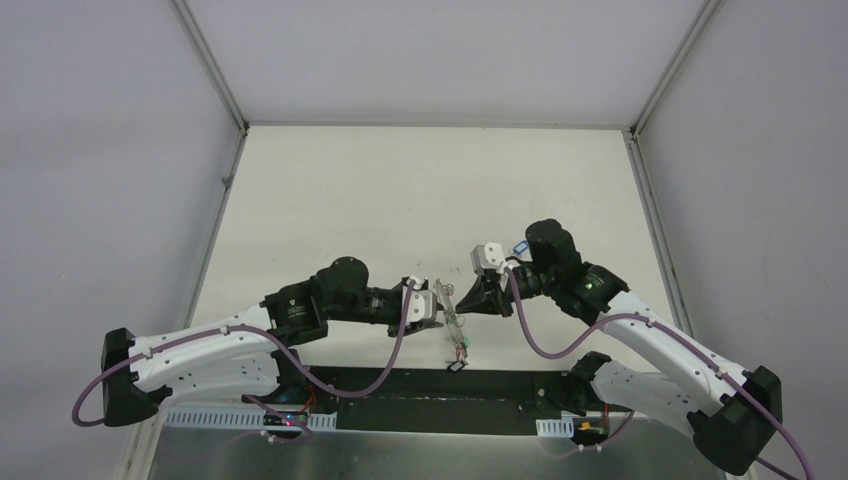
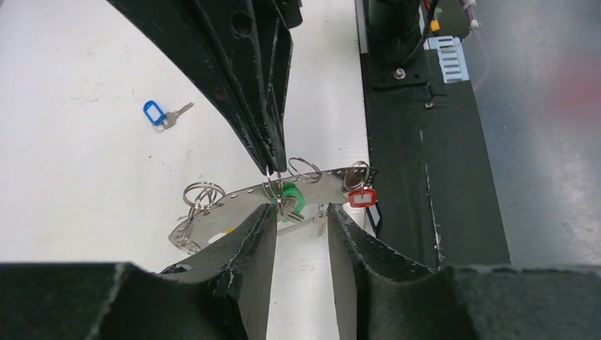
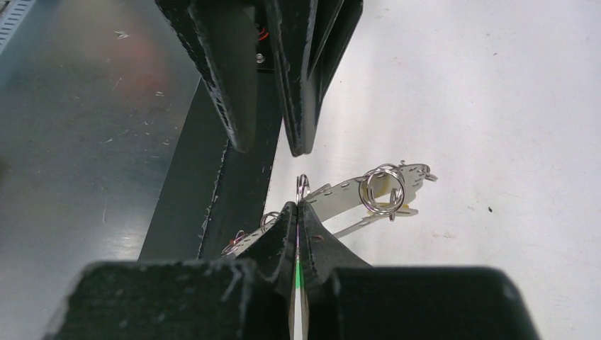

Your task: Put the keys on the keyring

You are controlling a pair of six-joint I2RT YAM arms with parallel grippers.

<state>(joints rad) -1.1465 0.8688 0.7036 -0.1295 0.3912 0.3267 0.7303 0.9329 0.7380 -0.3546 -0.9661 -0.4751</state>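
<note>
The keyring [image 2: 237, 202] is a thin silvery curved band with holes, seen at the table's near middle [image 1: 458, 328] and in the right wrist view [image 3: 340, 193]. Small split rings, a green tag [image 2: 292, 197], a red tag [image 2: 361, 198] and a yellowish tag [image 3: 379, 185] hang on it. My right gripper [image 3: 298, 205] is shut on a small split ring by the green tag, and its tips show in the left wrist view [image 2: 273, 166]. My left gripper [image 2: 301, 209] is open, its fingertips just in front of the band, nothing between them. A blue-tagged key [image 2: 159, 115] lies apart on the table.
A black base plate [image 1: 430, 385] and a grey metal shelf [image 2: 546, 142] run along the near edge beside the keyring. A black tag [image 1: 457, 366] hangs at the keyring's near end. White enclosure walls stand left, right and behind [image 1: 420, 60].
</note>
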